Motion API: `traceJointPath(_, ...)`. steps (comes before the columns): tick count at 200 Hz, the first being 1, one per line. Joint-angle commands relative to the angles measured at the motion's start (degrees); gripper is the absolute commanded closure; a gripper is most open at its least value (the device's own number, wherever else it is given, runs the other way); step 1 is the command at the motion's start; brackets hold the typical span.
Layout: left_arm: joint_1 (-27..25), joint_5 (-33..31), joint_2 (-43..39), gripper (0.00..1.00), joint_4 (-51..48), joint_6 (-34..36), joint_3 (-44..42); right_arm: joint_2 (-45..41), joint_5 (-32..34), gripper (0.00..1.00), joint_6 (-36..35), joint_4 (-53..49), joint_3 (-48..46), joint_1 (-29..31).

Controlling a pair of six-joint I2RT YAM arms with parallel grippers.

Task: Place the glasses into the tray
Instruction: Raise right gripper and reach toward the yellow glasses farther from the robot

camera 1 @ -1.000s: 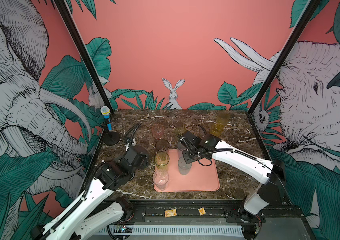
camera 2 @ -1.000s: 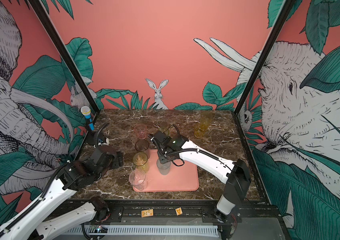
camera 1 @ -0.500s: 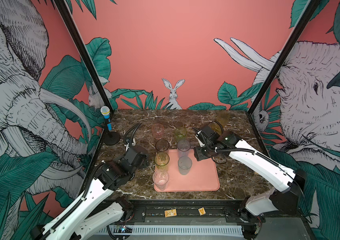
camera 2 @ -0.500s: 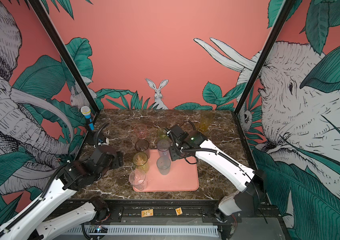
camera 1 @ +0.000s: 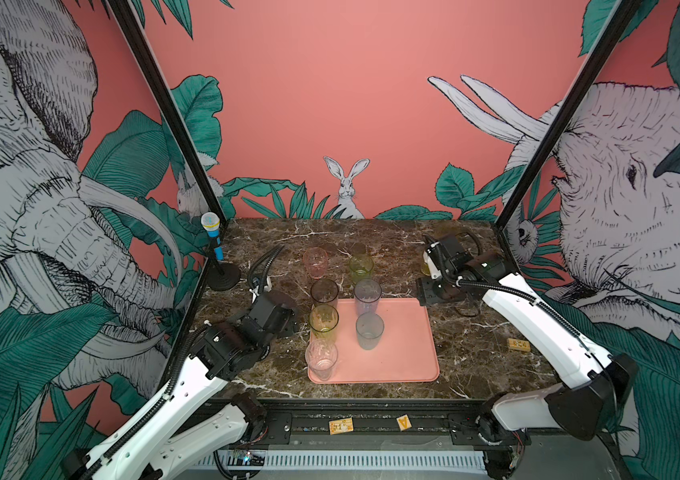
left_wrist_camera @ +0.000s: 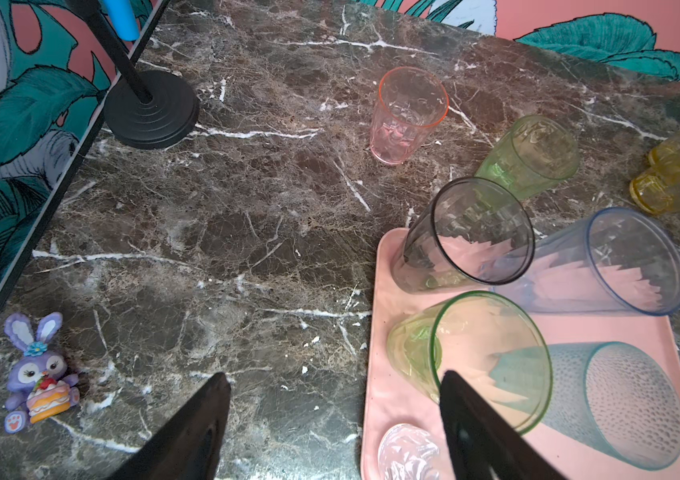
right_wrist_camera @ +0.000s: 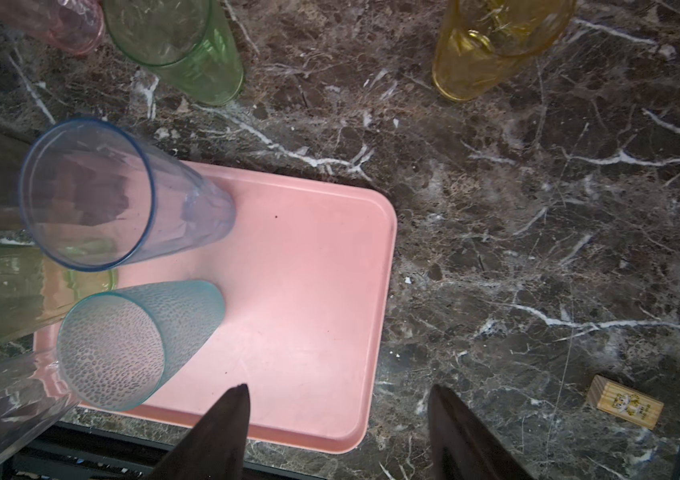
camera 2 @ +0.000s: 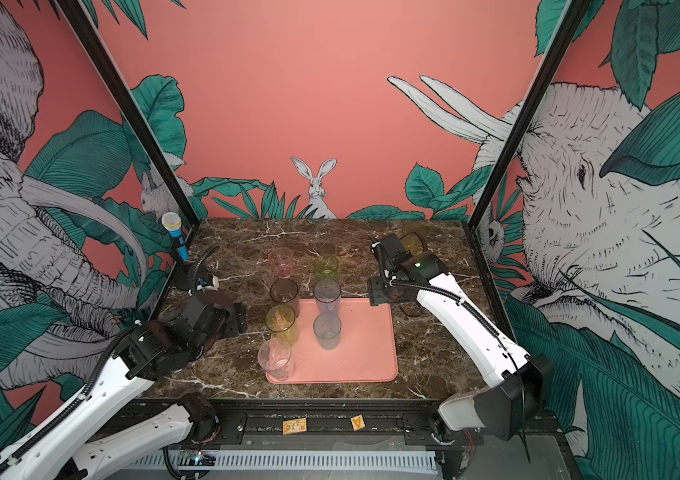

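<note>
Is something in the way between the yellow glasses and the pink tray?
Nothing visible is. Only bare marble tabletop lies between the yellow glasses and the free side of the tray.

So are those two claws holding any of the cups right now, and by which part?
Nothing is held. The left gripper and the right gripper both stand open, with nothing between their jaws.

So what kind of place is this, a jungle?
No, probably a robot practice booth dressed as a jungle. The elephant and rabbit are pictures on the walls, and a left arm and right arm reach over a marble table with a pink tray.
</note>
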Motion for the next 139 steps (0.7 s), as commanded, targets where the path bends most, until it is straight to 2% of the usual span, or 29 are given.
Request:
traceJointPath(1, 0.21, -0.28, 0.28, 0.19, -0.25, -0.92, 0.91, -0.56, 1.26, 0.29, -2.57, -0.61, 2.65, -2.95)
traceJointPath(72, 0.21, -1.4, 2.29, 0.19, 0.41, -0.24, 1.81, 5.02, 0.48, 0.28, -5.03, 3.54, 8.84, -12.43)
traceJointPath(139, 0.2, -1.77, 3.78, 0.18, 1.38, 0.34, 2.86, 14.46, -3.13, 0.28, -5.76, 7.41, 15.35, -19.12)
